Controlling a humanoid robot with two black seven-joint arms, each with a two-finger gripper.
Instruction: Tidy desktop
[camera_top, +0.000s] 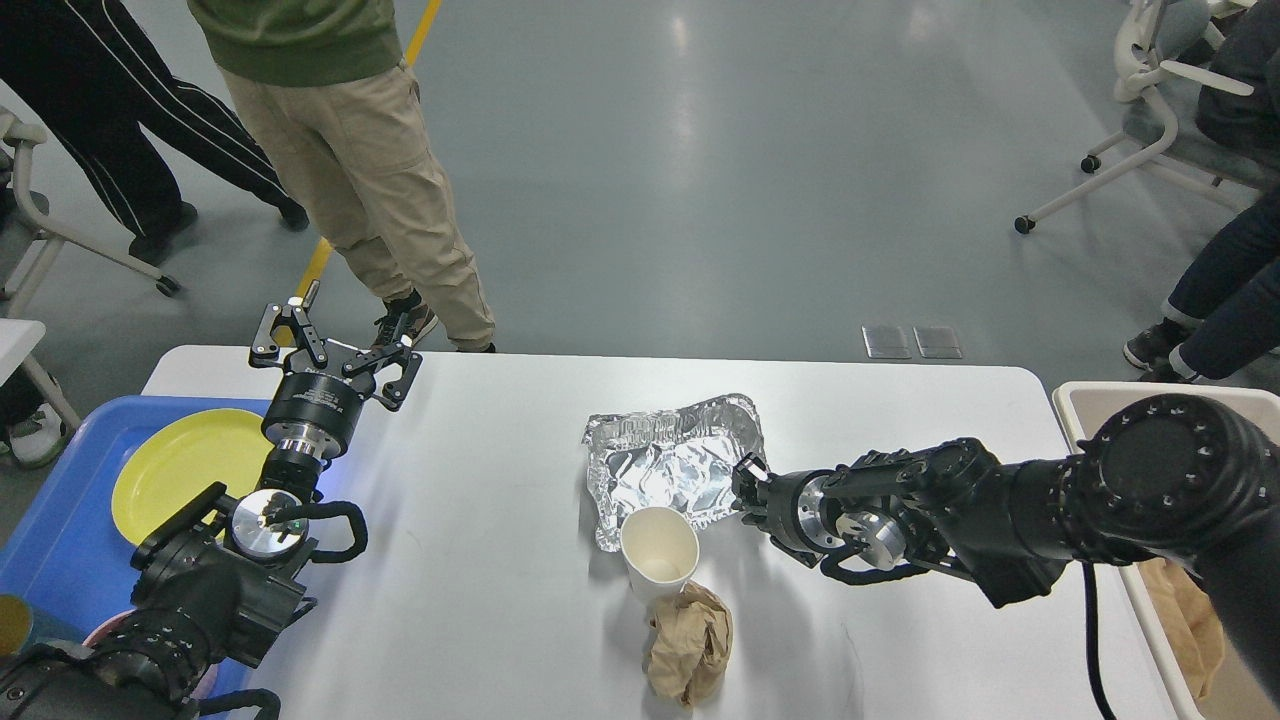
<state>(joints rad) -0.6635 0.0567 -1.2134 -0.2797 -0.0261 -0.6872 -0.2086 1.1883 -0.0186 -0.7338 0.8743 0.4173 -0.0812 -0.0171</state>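
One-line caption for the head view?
Right gripper at the foil tray's edge on the desktop; left gripper open, idle by the blue tray.

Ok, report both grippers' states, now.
Left gripper: open, holding nothing, above the desktop.
Right gripper: at the foil tray's right edge; open or shut cannot be told.

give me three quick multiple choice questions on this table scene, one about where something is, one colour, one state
1. Where is the crumpled brown paper? A) just nearer than the paper cup B) on the yellow plate C) inside the foil tray
2. What colour is the tray holding the plate? A) red B) blue C) green
3. How is the left gripper? A) shut on the cup B) open, holding nothing C) shut on the foil

Answers: 1 A, the paper lies at the cup's base; 2 B, blue rim shows around the plate; 3 B, its fingers are spread over the desktop.
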